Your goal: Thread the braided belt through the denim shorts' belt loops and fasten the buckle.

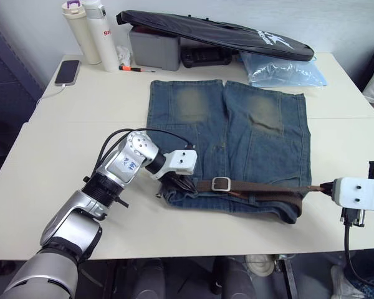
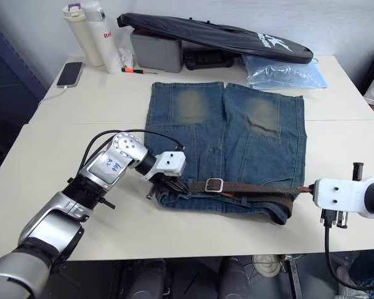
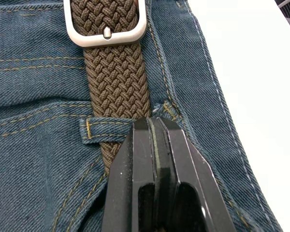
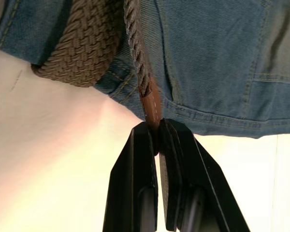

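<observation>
The denim shorts lie flat on the white table, waistband toward me. The braided belt runs along the waistband, its silver buckle resting on the denim near the middle. My left gripper is shut, its tip over the belt where it passes under a belt loop just short of the buckle. Whether it pinches anything is unclear. My right gripper is off the shorts' right edge, shut on the belt's brown leather tip. Beside it the belt folds back in a loop.
At the table's back stand two bottles, a phone, a small screwdriver, a grey box, a long black bag and a blue plastic packet. The table's front edge runs just below the shorts.
</observation>
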### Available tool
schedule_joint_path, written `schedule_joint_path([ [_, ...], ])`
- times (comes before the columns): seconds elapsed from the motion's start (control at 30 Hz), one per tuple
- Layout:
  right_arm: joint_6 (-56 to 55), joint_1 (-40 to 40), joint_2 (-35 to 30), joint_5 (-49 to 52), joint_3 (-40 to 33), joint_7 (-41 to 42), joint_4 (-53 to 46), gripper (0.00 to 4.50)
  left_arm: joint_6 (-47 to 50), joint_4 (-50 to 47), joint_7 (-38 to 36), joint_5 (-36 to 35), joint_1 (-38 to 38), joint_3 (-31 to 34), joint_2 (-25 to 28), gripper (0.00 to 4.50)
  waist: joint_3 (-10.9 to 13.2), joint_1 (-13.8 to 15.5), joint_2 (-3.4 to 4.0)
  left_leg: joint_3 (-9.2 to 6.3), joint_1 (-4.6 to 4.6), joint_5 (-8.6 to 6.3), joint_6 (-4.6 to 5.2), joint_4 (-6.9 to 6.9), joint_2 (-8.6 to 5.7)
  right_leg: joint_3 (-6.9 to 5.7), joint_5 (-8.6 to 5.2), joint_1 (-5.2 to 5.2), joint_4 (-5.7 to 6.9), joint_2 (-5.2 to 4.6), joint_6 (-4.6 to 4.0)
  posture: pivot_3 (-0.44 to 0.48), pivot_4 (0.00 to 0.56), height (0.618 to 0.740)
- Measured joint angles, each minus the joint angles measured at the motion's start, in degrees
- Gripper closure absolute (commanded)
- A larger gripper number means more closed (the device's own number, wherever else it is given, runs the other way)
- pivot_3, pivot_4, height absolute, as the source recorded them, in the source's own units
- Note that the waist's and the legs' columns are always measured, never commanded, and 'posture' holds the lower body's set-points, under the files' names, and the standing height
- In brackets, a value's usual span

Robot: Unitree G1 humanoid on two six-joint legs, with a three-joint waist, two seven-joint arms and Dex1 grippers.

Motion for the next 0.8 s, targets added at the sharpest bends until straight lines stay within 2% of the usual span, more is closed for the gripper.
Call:
schedule_joint_path([
  [0.2,5.1,-2.1,2.4,1.9,0.0,-0.9,-1.2,4.46,0.5,-0.8,-0.3,0.0,0.5,0.1,1.0,4.50,0.0,0.0,0.00,0.02,0.03,0.00,0.00,0.00,0.00,0.03,0.00,0.00,0.01,0.00,0.00,0.000,0.150,0.740],
  [0.3,8.6,-1.6,2.7,2.9,0.0,-0.2,-3.2,3.29,0.8,-1.0,-0.7,0.0,0.6,0.2,1.2,4.50,0.0,0.0,0.01,0.02,0.03,0.00,0.00,-0.03,0.00,0.03,-0.01,-0.01,0.02,0.00,-0.01,0.000,0.150,0.740],
  [0.4,14.2,0.1,2.7,5.3,-0.4,2.9,-6.1,1.87,1.6,-1.1,-1.3,0.0,0.6,0.5,1.4,4.50,0.0,0.0,0.00,0.02,0.03,0.00,0.00,-0.03,0.00,0.03,-0.01,-0.02,0.02,0.01,-0.01,0.000,0.150,0.740],
  [0.43,16.6,0.2,2.6,6.7,-1.1,4.5,-7.0,1.26,2.0,-1.1,-1.6,-0.1,0.6,0.7,1.4,4.50,0.0,-0.1,0.00,0.03,0.03,0.00,0.00,-0.03,0.00,0.05,-0.01,-0.02,0.02,0.00,-0.01,0.000,0.150,0.740],
  [0.5,20.0,-0.1,1.6,8.7,-3.4,6.8,-7.3,0.58,2.9,-1.3,-2.2,-0.4,0.5,0.8,1.4,4.50,0.0,-0.1,0.01,0.08,0.05,-0.01,0.01,-0.03,0.00,0.10,-0.01,-0.03,0.04,0.00,-0.01,0.000,0.150,0.740],
  [0.53,22.4,-0.7,0.3,10.0,-5.1,8.2,-7.2,0.08,3.6,-1.5,-2.6,-0.8,0.5,1.0,1.5,4.50,0.0,-0.1,0.01,0.08,0.05,-0.01,0.01,-0.03,0.00,0.10,-0.01,-0.04,0.04,0.01,-0.02,0.000,0.150,0.740],
  [0.6,28.0,-3.3,-1.4,13.5,-9.2,10.6,-7.2,0.03,5.2,-2.0,-3.4,-1.6,0.5,2.0,1.6,4.50,0.0,-0.1,-0.01,0.06,0.04,-0.01,0.01,-0.04,0.01,0.10,-0.01,-0.05,0.03,0.01,-0.03,0.000,0.150,0.740],
  [0.8,38.6,-7.8,0.1,22.3,-10.4,11.5,-7.1,0.03,12.0,-4.1,-2.4,-6.6,0.3,8.7,1.6,4.50,0.1,0.0,-0.11,0.05,0.00,-0.01,0.02,-0.02,0.01,0.10,-0.01,-0.06,0.04,0.00,-0.02,0.000,0.150,0.740],
])
